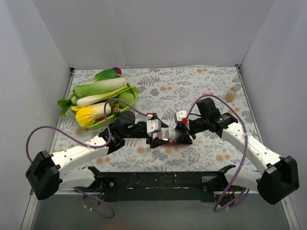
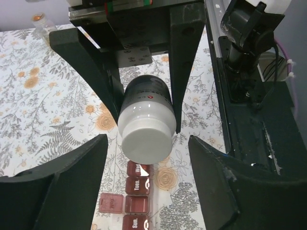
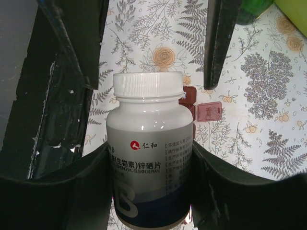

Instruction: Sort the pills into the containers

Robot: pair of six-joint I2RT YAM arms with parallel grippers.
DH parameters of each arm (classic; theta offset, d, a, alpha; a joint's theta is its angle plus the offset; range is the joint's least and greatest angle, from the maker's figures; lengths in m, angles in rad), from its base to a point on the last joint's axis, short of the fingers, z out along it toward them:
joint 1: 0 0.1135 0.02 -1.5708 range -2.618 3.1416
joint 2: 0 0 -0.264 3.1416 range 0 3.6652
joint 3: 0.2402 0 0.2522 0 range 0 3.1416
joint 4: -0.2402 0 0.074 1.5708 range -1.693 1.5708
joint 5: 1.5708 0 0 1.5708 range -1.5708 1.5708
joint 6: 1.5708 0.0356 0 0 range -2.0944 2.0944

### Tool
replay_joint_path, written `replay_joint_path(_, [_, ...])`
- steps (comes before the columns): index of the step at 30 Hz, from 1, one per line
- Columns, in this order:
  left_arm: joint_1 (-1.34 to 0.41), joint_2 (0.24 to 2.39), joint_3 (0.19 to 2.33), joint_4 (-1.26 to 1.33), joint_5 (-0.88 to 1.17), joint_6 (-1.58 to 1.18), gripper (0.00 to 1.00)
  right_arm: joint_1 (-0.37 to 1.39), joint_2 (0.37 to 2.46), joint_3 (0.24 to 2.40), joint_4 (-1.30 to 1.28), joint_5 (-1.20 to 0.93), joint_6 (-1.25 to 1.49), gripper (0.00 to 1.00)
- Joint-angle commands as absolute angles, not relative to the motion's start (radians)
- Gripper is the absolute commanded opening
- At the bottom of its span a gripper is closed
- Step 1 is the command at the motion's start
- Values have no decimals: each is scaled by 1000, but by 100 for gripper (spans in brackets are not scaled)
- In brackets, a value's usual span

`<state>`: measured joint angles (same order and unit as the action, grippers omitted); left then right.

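Right jaws clamp the bottle (image 2: 146,103) over the containers (image 2: 136,203). Left jaws gape round its cap (image 2: 146,140), likely to unscrew.

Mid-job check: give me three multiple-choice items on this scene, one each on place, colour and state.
1. Where is the red-brown compartment strip? A atop the grey bottle; B below the bottle's cap; C gripped in the left pincer.
2. The cap is: A green; B red; C white.
3. The left pincer is: A open, astride the cap; B shut on the cap; C shut on the strip.
Answers: B, its compartments show just under the cap; C, white in both wrist views; A, gaps show either side of the cap.
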<state>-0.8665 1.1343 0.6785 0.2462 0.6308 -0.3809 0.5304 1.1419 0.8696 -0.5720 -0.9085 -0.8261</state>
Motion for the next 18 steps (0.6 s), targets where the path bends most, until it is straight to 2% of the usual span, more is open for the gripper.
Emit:
replay_joint_path(1, [-871,1141,738,242,609,-393,64,529,1141,910,-560,-943,-830,1])
replay_joint_path(9, [-871,1172,765,154,583,-442,34,529,1135,904,-555,-937,-818,1])
replay_joint_path(10, [-871,1178,772,143,578,-455,26,529,1135,904,-554,-934,-818,1])
replay_joint_path(11, [-871,1181,778,132,571,-474,23,529,1134,902,-552,-933,-816,1])
replay_joint_path(12, [-871,1184,796,106,562,-513,22,529,1132,900,-548,-930,-816,1])
replay_joint_path(15, [-865,1200,825,57,519,-700,10,529,1127,894,-537,-902,-810,1])
replay_joint_path(17, [-838,1215,865,31,517,-838,0,528,1120,887,-526,-879,-802,1])
replay_joint_path(18, [-822,1221,877,6,526,-930,0,529,1117,882,-517,-871,-801,1])
